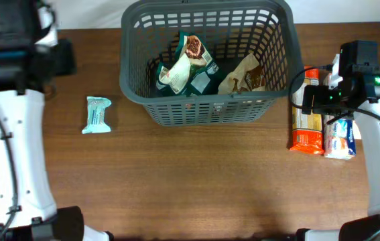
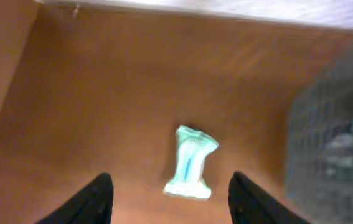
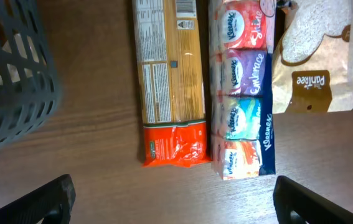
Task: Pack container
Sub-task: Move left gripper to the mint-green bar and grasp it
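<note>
Sitting at the far middle of the brown wooden table (image 1: pixel 196 187): the container (image 1: pixel 203 112), a large dark grey plastic basket, rectangular with rounded corners and slotted lattice sides. Inside it are a white-and-green packet (image 1: pixel 184 63) and a tan crinkled bag (image 1: pixel 243 75), with darker packets under them that I can't make out.

Left gripper (image 2: pixel 170 183): jaws half open, nothing held. It hangs above a small teal wrapped packet (image 2: pixel 190 162), which lies flat on the table left of the basket, well apart from it. The left wrist view is blurred and the basket wall shows only at the right edge.

Right gripper (image 3: pixel 173 196): jaws released and wide, empty. Below it, right of the basket, three items lie side by side: a long clear pasta packet with an orange-red end (image 3: pixel 170 81), a Kleenex tissue multipack (image 3: pixel 243 87) touching it, and a tan Panlee pouch (image 3: pixel 313 62) against the multipack's far side. The basket corner shows at the left of the right wrist view, near the pasta but not touching.
</note>
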